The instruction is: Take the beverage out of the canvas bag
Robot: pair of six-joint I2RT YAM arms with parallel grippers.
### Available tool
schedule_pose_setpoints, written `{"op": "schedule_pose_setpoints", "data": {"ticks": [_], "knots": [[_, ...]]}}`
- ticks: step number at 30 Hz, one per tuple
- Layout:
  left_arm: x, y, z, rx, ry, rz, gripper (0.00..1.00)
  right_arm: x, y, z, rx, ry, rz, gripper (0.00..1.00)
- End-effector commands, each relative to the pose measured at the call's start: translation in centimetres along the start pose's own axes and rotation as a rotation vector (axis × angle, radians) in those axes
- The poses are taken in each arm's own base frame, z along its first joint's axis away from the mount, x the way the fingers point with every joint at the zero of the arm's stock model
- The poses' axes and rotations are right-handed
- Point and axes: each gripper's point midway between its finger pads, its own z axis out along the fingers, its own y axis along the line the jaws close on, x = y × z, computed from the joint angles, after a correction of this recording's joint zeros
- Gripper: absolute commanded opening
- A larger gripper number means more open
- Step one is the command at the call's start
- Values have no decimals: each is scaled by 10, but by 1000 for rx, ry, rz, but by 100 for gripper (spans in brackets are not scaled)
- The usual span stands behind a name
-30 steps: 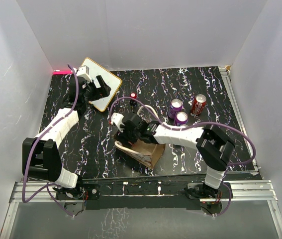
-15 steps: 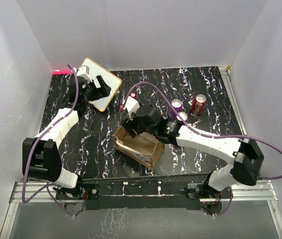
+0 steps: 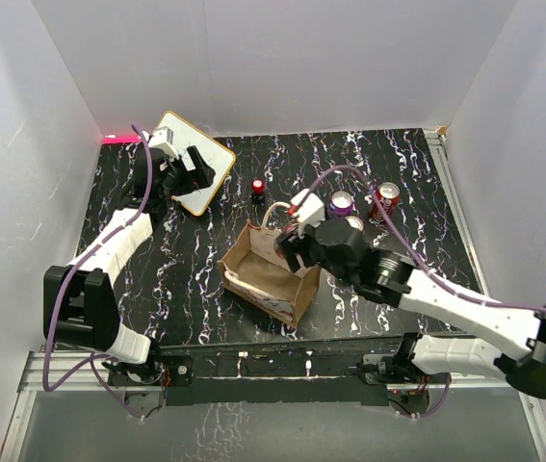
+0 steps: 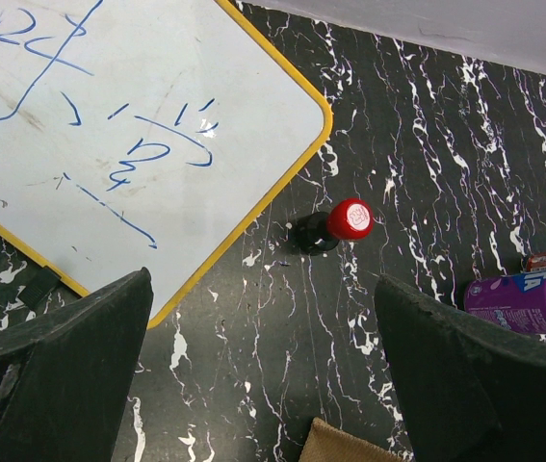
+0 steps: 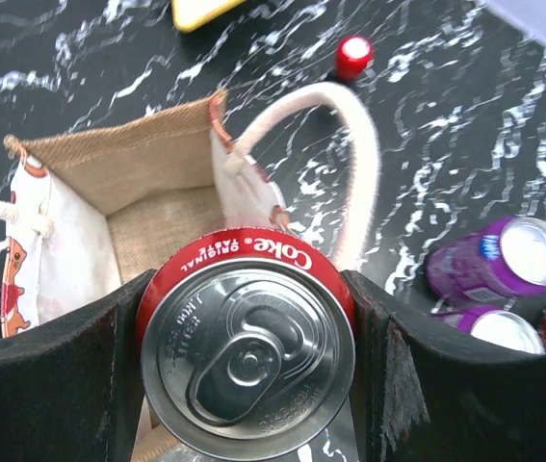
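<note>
Gripping the cola can (image 5: pixel 247 351) above the open canvas bag (image 5: pixel 123 162), near its handle (image 5: pixel 364 164), is the right gripper (image 3: pixel 290 243); the left gripper (image 4: pixel 263 371) gapes over the whiteboard (image 4: pixel 109 125) edge

Coke can (image 5: pixel 248 351) above open canvas bag (image 5: pixel 147 207)
</note>
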Motion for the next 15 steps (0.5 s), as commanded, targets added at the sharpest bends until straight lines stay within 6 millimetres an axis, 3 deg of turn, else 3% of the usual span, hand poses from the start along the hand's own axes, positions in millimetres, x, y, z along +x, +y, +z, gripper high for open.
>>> {"op": "schedule_pose_setpoints", "data": {"ticks": [1,5,9,15], "knots": [[-16,-10,0,29,-30,2,97,-84,-45,-50,173,-349,133,8],[-15,-9,0,24,-27,3,97,-84,-96,-84,426,-451,245,8],[-16,-9,0,25,-30,3,97,-63,-139,-112,692,-465,315,8],[-16,-10,0,28,-28,2,97,-20,-184,-118,915,-406,340,8]]}}
